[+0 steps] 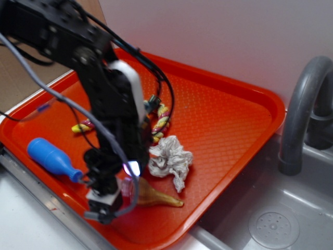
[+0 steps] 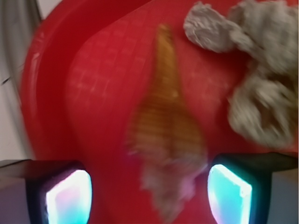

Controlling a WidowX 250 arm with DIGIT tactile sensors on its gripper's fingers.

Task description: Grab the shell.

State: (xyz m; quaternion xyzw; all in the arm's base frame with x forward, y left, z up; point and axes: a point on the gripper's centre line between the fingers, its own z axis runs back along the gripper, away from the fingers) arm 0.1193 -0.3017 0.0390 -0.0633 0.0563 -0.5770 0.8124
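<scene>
The shell point(image 2: 166, 135), tan-and-cream with brown stripes, lay flat on the red tray point(image 2: 98, 93), its knobbly head between the pincer's point(image 2: 149, 193) fingers.

My arm point(image 1: 112, 99) is built of matte black blocky links, with one white panel curving down the right side of the forearm. Black cables loop off it in thin arcs, and a grey cable runs across the front. Low on my wrist a small light glows white-violet. My gripper point(image 1: 106, 208) ends in a pale grey block with dark fingers. In the wrist view my fingertips point(image 2: 69, 198) are black-framed pads, glowing cyan and pink.
</scene>
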